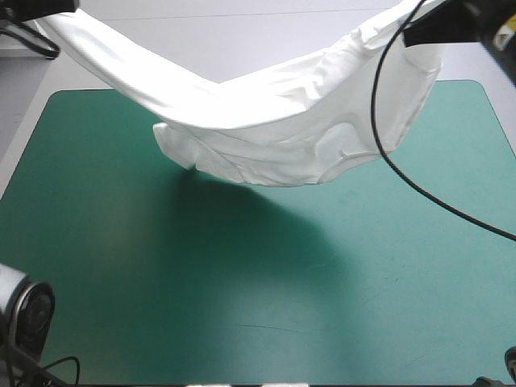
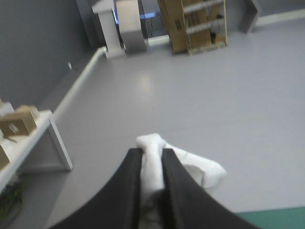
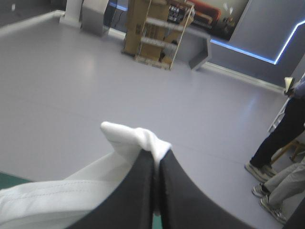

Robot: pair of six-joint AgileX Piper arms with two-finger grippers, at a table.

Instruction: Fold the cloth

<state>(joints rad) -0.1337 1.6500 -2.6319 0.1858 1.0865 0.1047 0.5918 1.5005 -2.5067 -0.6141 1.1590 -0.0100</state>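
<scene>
The white T-shirt (image 1: 274, 121) hangs in the air above the far half of the teal-green table (image 1: 121, 274), strung between both raised arms and sagging in the middle. Its lowest fold droops close to the cover and casts a shadow below. In the left wrist view my left gripper (image 2: 152, 155) is shut on the T-shirt (image 2: 155, 162), a white bunch poking out past the black fingertips. In the right wrist view my right gripper (image 3: 156, 155) is shut on the T-shirt (image 3: 128, 136) too, cloth trailing off to one side. Both grippers lie beyond the high view's top corners.
The middle of the teal-green cover (image 1: 322, 322) lies under the hanging cloth's shadow. Both wrist views look level across a grey floor toward shelving and boxes.
</scene>
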